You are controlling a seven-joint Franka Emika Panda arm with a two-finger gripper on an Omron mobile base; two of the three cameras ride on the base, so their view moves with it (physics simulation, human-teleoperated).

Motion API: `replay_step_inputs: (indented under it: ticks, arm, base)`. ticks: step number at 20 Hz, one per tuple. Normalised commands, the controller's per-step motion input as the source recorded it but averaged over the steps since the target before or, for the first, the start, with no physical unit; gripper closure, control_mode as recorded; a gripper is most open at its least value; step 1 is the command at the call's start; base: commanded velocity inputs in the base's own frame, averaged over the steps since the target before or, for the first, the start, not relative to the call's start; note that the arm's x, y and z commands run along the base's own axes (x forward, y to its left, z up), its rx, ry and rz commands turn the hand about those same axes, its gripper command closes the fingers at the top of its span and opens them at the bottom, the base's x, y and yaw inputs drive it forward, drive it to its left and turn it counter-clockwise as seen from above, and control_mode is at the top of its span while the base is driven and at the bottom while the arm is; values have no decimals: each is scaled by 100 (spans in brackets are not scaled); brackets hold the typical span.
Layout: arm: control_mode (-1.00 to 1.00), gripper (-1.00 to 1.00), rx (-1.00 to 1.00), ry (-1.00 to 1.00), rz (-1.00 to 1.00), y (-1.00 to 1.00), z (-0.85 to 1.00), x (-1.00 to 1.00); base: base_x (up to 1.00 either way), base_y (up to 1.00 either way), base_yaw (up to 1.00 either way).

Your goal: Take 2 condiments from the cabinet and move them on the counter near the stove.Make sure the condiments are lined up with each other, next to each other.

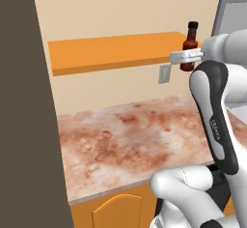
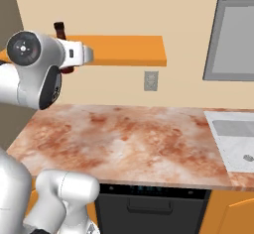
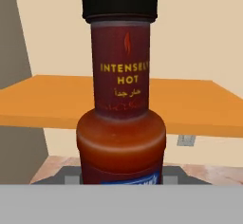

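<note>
My gripper (image 1: 187, 54) clamped dark-red glass sauce bottle with black cap (image 1: 191, 37) low on body, upright, beside flat orange wall shelf (image 1: 111, 52); counter bound

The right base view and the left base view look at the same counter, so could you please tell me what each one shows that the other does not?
The right base view alone takes in a white sink and a dark appliance front under the counter. The left base view has more of the dark wall panel at its left. Both share the sauce bottle upright, shut in the gripper, by the orange shelf, above the marbled counter, and a wall outlet.
</note>
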Motion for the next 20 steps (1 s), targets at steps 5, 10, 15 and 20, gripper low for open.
replay_step_inputs:
  ticks: [5, 10, 15, 20]
  arm:
    - [-100, 100, 0, 0, 0, -1, 0, -75]
    - [-100, 100, 0, 0, 0, -3, -13, -58]
    - [-100, 100, 0, 0, 0, -3, -17, -49]
    - [-100, 100, 0, 0, 0, -1, -16, -42]
  base:
    - [0, 0, 0]
    - [0, 0, 0]
    - [0, 0, 0]
    - [0, 0, 0]
